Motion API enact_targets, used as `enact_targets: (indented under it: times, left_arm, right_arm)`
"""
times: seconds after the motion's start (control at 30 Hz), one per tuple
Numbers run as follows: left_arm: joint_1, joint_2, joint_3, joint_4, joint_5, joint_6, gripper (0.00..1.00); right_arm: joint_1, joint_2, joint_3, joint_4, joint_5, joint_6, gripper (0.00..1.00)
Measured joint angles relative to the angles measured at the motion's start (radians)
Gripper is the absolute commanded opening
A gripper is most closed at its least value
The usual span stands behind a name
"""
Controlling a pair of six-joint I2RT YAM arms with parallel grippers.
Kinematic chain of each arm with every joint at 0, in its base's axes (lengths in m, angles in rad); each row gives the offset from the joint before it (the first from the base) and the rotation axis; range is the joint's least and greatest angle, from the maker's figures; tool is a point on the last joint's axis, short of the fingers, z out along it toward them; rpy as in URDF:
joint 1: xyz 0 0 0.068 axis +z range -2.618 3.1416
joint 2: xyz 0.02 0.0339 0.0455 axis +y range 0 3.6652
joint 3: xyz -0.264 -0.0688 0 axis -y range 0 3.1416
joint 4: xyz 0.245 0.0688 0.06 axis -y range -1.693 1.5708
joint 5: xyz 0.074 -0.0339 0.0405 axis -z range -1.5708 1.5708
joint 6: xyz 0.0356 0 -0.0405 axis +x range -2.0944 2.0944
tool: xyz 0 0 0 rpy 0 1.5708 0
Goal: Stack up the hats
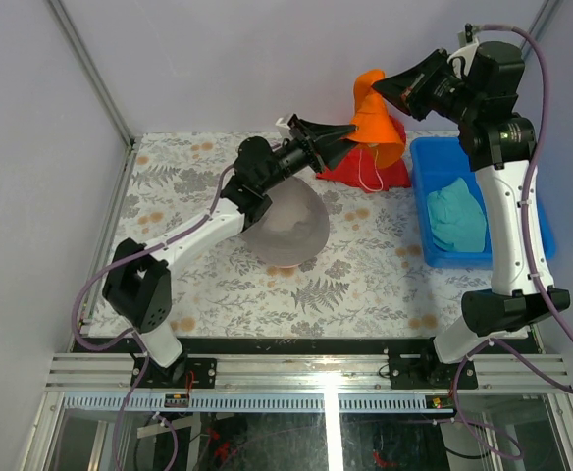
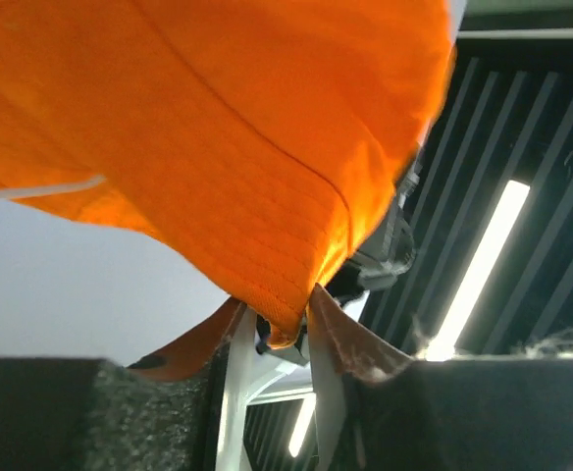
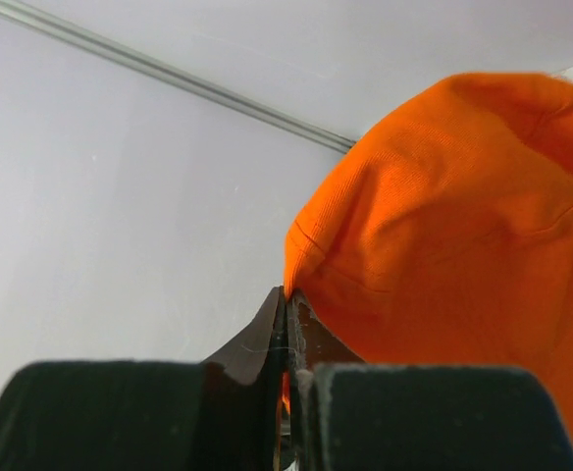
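Over by the back wall the orange hat (image 1: 377,123) hangs in the air above the red cloth (image 1: 350,172), the left gripper (image 1: 350,132) closing on its lower brim and the right gripper (image 1: 380,86) clamped closed on its top edge, while the grey hat (image 1: 291,231) lies on the table and the teal hat (image 1: 458,218) sits in the blue bin (image 1: 422,211).

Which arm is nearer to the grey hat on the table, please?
Left. The left arm reaches over the grey hat's edge; the right arm stands off to its right, beside the blue bin.
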Motion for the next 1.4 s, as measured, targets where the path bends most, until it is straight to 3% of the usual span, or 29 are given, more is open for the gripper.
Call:
enact_targets:
  times: [0.1, 0.13, 0.4, 0.93, 1.13, 1.4]
  left_arm:
    - [0.007, 0.034, 0.0, 0.001, 0.007, 0.0, 0.01]
    - [0.01, 0.043, 0.0, 0.0, 0.011, 0.0, 0.0]
    - [0.114, 0.051, 0.025, -0.053, 0.086, 0.109, 0.0]
    - [0.317, 0.035, 0.403, -0.555, 0.358, 0.655, 0.0]
    - [0.356, 0.035, 0.344, -0.563, 0.449, 0.753, 0.0]
    - [0.38, 0.021, 0.114, -0.489, 0.503, 0.785, 0.0]
  right_arm:
    - [0.025, 0.0, -0.002, 0.0, 0.0, -0.005, 0.0]
    - [0.03, 0.0, -0.004, -0.001, -0.001, -0.008, 0.0]
    - [0.041, 0.0, -0.034, -0.014, -0.001, -0.037, 0.0]
    - [0.143, 0.01, -0.114, 0.031, 0.018, -0.103, 0.0]
    - [0.16, 0.037, -0.125, 0.044, 0.033, -0.136, 0.0]
    - [0.189, 0.089, -0.152, 0.025, 0.044, -0.184, 0.0]
